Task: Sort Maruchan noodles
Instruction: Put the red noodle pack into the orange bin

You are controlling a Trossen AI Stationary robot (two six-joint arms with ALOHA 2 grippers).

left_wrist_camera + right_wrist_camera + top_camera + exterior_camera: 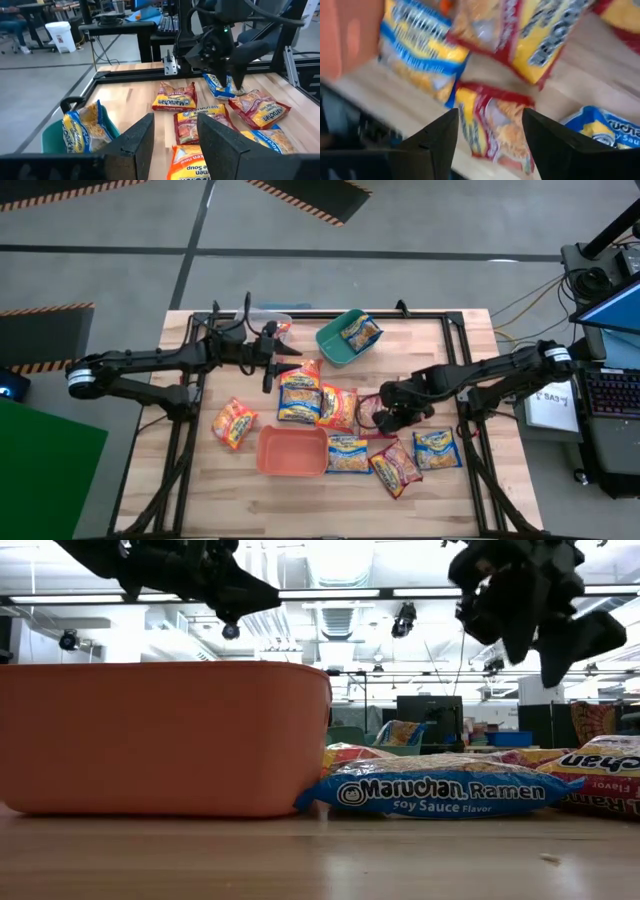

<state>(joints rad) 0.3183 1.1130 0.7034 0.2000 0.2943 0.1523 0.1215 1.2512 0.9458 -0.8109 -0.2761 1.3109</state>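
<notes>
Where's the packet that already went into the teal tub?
In the high view, the blue packet leans inside the teal tub at the table's far edge, just right of the left tool.

- We saw a wooden worktop [200, 480] with a black frame along its edges.
- An orange tub [291, 451] sat on it toward the near edge; in the low view its wall [160, 735] filled the left half.
- A teal tub [333, 346] stood near the far edge of the worktop.
- We made out a clear tub [268, 319] at the far edge, partly hidden.
- Hazard-striped mats [310, 195] lay on the grey floor.
- A laptop [612, 310] and a keyboard [610, 393] sat off to the right of the worktop.
- A white bin [61, 36] stood in the room beyond.
</notes>
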